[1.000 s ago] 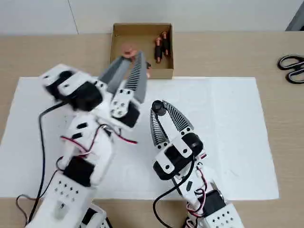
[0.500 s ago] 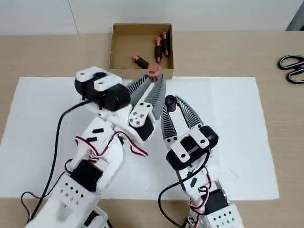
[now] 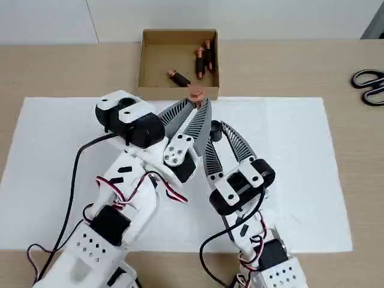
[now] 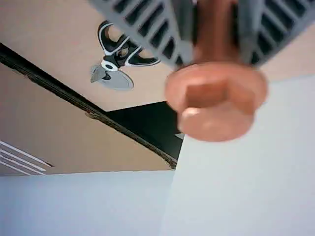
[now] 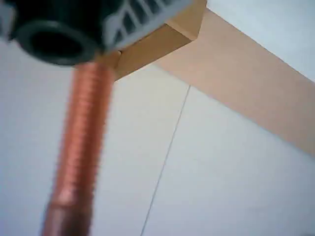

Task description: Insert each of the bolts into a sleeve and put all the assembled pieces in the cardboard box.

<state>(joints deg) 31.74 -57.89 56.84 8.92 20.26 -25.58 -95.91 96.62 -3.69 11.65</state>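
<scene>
While I look from above, the left gripper (image 3: 197, 103) is closed on a bolt (image 3: 195, 93) just beside the cardboard box (image 3: 144, 60), the right gripper (image 3: 215, 127) on a sleeve (image 3: 215, 133) near it. Left wrist: bolt pinched behind its head. Right wrist: thread beside sleeve.

A wooden table (image 3: 60, 66) carries a broad white paper sheet (image 3: 288, 156), which spreads beneath both the left gripper (image 3: 195, 103) and the right gripper (image 3: 216, 129). The cardboard box (image 3: 144, 60) sits on bare wood just beyond the left gripper's tips, at the sheet's far edge. Scissors (image 3: 367, 86) lie on the wood, well off to the right gripper's right.
</scene>
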